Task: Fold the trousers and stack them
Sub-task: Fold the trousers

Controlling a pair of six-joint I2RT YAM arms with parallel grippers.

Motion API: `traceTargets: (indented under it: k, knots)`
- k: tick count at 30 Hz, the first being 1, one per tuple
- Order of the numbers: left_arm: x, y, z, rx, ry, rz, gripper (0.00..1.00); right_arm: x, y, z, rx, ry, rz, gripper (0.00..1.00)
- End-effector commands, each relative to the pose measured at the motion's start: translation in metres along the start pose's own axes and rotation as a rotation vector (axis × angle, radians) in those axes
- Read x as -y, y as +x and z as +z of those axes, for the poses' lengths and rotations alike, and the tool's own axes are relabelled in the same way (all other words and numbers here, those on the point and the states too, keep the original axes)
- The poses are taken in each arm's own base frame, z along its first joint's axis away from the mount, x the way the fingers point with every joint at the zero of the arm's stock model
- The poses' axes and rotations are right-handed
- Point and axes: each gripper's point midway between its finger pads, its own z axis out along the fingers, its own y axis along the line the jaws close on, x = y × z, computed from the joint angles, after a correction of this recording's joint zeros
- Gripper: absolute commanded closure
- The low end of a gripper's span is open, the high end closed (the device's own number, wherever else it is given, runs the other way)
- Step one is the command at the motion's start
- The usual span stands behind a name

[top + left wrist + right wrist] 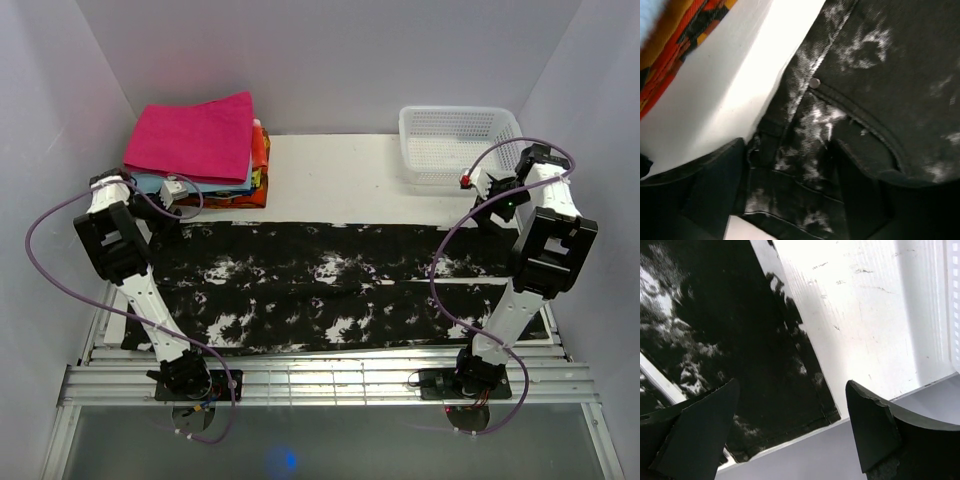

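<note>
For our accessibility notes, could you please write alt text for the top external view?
Black trousers with white splotches lie spread flat across the table, legs running left to right. The left gripper and right gripper are open near the far corners. A stack of folded cloths sits back left, a white basket back right.

Trousers [330, 285]: matt black cloth, white-splotched; rivet [814, 83] metal. Table [340, 180] smooth white. Basket [460, 110] plastic mesh.

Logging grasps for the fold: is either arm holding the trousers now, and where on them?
Nothing is held. The left gripper has its jaws wide over the waist end of the trousers; the right gripper, jaws open, is over a leg hem.
</note>
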Motion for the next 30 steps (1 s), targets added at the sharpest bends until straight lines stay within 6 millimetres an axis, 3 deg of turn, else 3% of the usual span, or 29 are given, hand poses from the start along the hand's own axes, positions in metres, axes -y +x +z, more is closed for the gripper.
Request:
traceTargets:
  k: [1, 2, 3, 6, 9, 13, 21, 23, 26, 27, 28, 30]
  knots:
    - [0.005, 0.023, -0.004, -0.107, 0.011, 0.083, 0.21, 0.008, -0.003, -0.013, 0.039, 0.006, -0.080, 0.08]
    - [0.014, 0.035, 0.003, -0.136, 0.044, 0.066, 0.26, 0.009, 0.001, -0.010, 0.032, 0.004, -0.088, 0.08]
    - [0.018, 0.045, 0.003, -0.178, 0.059, 0.086, 0.39, 0.012, 0.006, -0.011, 0.025, 0.011, -0.095, 0.09]
    - [0.034, 0.056, 0.006, -0.207, 0.071, 0.117, 0.58, 0.024, 0.015, -0.007, 0.015, 0.020, -0.116, 0.08]
    - [0.036, 0.057, 0.005, -0.214, 0.041, 0.178, 0.64, 0.033, 0.019, 0.000, 0.020, 0.010, -0.134, 0.07]
    - [0.041, 0.056, 0.002, -0.224, 0.043, 0.184, 0.66, 0.030, 0.032, 0.019, 0.002, -0.040, -0.158, 0.09]
    - [0.038, 0.051, -0.002, -0.221, 0.022, 0.178, 0.74, 0.027, 0.067, 0.077, -0.017, -0.124, -0.149, 0.09]
    - [0.039, 0.048, -0.003, -0.210, 0.019, 0.169, 0.77, 0.024, 0.074, 0.085, -0.034, -0.143, -0.144, 0.01]
    - [0.042, 0.045, -0.004, -0.206, 0.020, 0.159, 0.83, 0.011, 0.086, 0.095, -0.080, -0.199, -0.138, 0.19]
    - [0.044, 0.045, -0.005, -0.206, 0.023, 0.149, 0.84, 0.004, 0.088, 0.096, -0.087, -0.220, -0.132, 0.33]
    - [0.045, 0.045, -0.005, -0.205, 0.025, 0.144, 0.86, -0.001, 0.089, 0.097, -0.094, -0.237, -0.129, 0.39]
    - [0.048, 0.044, -0.006, -0.198, 0.029, 0.124, 0.92, -0.014, 0.091, 0.097, -0.102, -0.267, -0.122, 0.66]
